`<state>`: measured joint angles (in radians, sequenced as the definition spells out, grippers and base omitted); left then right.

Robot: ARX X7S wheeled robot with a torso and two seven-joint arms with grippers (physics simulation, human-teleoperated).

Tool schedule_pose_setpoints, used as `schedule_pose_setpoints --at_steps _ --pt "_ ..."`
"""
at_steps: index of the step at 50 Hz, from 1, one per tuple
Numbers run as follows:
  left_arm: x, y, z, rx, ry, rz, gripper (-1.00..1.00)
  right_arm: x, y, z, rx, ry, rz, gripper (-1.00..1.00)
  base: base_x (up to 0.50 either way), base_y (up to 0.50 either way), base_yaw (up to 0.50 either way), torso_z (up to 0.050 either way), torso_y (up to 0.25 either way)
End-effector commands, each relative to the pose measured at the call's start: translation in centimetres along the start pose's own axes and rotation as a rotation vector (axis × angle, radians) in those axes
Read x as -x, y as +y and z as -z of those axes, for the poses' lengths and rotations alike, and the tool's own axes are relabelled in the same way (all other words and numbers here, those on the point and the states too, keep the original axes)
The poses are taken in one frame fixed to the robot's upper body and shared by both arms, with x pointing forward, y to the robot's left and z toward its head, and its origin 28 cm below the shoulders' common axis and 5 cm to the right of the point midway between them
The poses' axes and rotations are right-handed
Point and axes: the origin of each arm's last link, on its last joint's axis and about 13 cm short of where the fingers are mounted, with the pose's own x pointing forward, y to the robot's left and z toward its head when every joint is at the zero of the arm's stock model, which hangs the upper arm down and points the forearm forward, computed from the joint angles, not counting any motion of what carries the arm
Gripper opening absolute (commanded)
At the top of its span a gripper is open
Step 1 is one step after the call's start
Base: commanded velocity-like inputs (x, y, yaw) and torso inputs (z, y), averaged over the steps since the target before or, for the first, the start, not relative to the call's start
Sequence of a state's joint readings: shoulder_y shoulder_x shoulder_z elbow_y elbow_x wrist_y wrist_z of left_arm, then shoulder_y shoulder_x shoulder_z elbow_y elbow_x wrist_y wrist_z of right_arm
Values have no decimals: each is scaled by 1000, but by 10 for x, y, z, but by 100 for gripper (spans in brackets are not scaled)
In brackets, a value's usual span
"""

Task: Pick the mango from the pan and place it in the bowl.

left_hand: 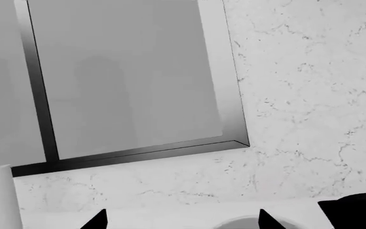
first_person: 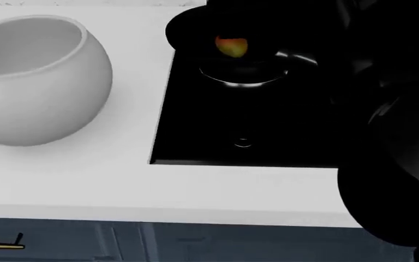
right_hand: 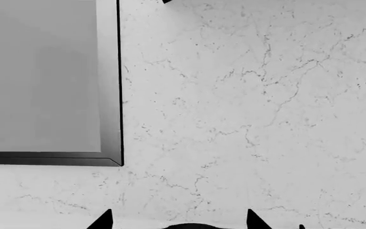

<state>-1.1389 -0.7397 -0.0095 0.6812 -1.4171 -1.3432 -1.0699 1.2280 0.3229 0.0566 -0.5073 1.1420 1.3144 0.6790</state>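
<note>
Jaws cropped; pan [first_person: 242, 73] mostly black.

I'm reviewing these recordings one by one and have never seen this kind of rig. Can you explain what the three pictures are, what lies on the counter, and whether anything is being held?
These are simulator renders of a two-armed wheeled robot. The head view looks down from a camera on its head at a white counter. A large grey bowl stands at its left. Beside it is a black stovetop, where a dark pan holds a small red-yellow mango. The dark mass at the right seems to be the robot's own arm.

The other two pictures come from cameras near each gripper. Both face a marble wall and a framed window. Only two dark fingertip points show at each bottom edge, spread apart with nothing between them: left gripper, right gripper. Nothing is held.
</note>
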Motion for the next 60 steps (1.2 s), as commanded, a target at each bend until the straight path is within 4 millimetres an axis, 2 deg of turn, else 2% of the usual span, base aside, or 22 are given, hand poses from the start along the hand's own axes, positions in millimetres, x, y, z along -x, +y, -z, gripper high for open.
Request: schedule_pose_setpoints --at_steps 1,27,40,60 --pt "1 2 -2 -3 -1 -4 100 -1 1 0 -2 1 -8 100 -1 500 0 0 0" --pt "3 3 3 6 1 -8 100 2 0 -1 -11 8 5 100 -1 491 0 0 0" --pt "2 3 4 12 3 -5 100 4 -2 -5 -37 24 21 100 47 0 0 0 0" --pt "-1 1 8 13 9 -5 100 3 -1 -3 -43 40 0 100 418 1 0 0 0"
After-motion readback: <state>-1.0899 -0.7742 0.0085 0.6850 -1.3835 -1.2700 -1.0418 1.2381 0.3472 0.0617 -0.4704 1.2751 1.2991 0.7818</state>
